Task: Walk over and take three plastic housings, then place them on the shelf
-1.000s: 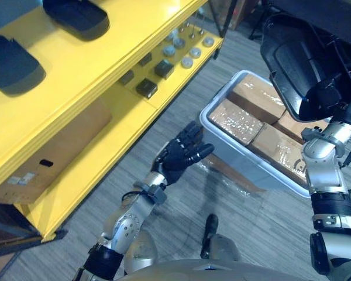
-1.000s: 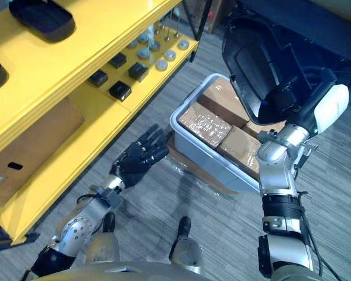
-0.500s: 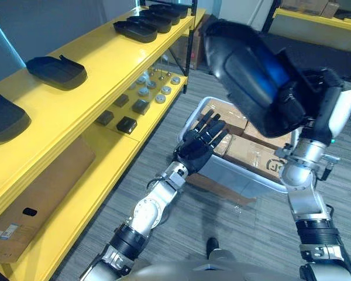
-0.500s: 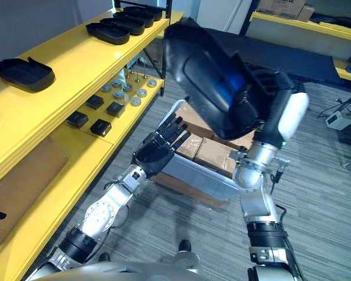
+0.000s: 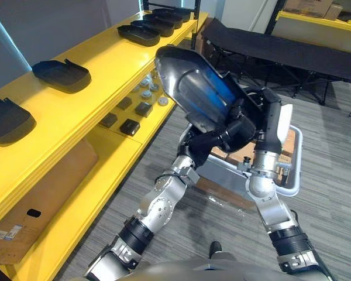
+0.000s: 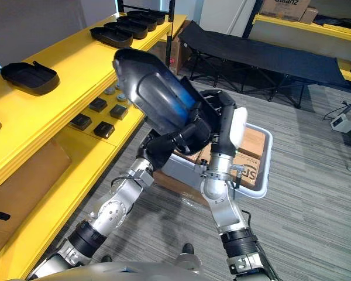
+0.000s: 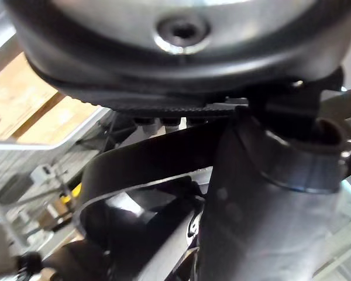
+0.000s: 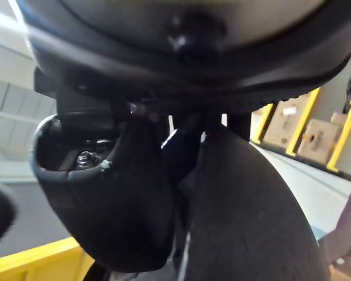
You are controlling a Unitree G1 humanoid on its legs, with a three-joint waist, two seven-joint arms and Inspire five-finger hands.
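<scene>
The right hand point(image 5: 248, 120) is closed on 1 black housing point(image 5: 193, 88) and holds it high beside the yellow shelf point(image 5: 99, 76). The left hand point(image 5: 200, 142) is just under it; if it grips, I cannot tell. On the shelf lie other housings point(image 5: 61, 75). I judge this 1 is not yet placed.

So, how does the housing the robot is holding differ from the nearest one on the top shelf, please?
The held housing is tilted in mid-air, gripped by the right robot hand with the left robot hand beneath; the shelf housing lies flat on the yellow shelf, untouched. The held housing shows a blue sheen; the shelf housing looks plain dark. Both are dark rounded shells.
</scene>
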